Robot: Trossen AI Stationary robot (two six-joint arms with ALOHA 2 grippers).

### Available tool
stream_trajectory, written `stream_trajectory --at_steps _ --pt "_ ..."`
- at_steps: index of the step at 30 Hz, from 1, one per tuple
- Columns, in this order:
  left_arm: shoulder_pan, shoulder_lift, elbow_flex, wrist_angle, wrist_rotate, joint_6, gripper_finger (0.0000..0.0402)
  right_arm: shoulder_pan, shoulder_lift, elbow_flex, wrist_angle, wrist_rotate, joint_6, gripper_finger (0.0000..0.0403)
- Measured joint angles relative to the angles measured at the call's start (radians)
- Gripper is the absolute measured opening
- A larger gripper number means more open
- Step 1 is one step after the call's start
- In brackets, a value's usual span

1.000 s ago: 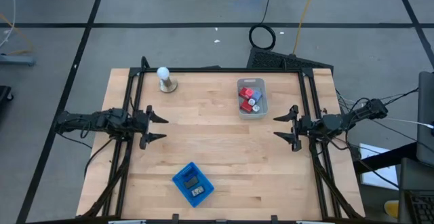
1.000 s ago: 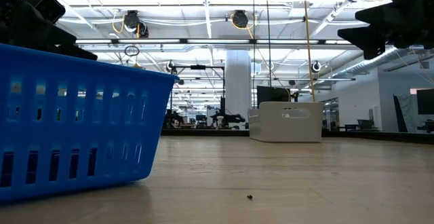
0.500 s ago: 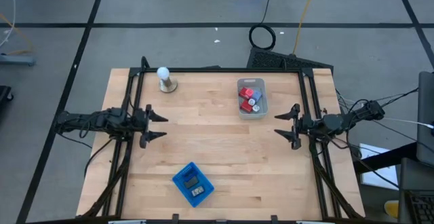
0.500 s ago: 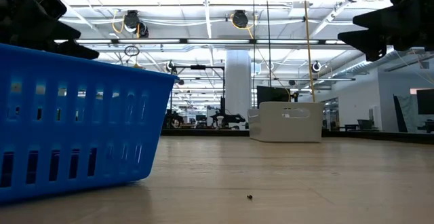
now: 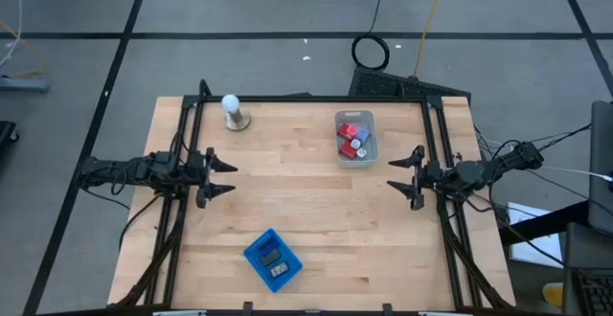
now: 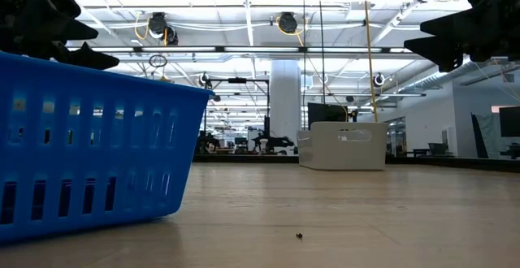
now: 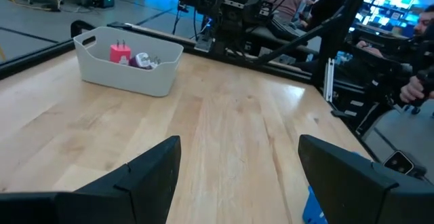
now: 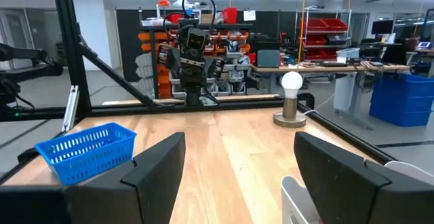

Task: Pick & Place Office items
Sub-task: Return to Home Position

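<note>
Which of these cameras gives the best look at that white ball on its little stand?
The right wrist view: it sees the white ball side-on atop its stand, with nothing in front. The high view shows the ball from above, small, near the far left corner of the table. The low and left wrist views miss it.

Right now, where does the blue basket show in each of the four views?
High view: blue basket low, left of centre.
Low view: fills the left side.
Left wrist view: a blue sliver at the bottom edge.
Right wrist view: left of centre.
Shared landmark: gray bin, in the first three.
</note>
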Motion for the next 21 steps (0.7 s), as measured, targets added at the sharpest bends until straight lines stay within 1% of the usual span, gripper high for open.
stream_trajectory --at_steps 13,17,21 --pt "0.000 0.000 0.000 0.015 0.010 -0.061 0.0296 0.000 0.000 0.000 0.006 -0.001 0.008 0.0267" --pt "0.000 0.000 0.000 0.020 0.008 -0.027 0.0296 0.000 0.000 0.000 0.006 -0.001 0.008 0.0267" --pt "0.000 0.000 0.000 0.024 0.003 -0.037 0.0296 0.000 0.000 0.000 0.007 -0.001 0.008 0.0267"
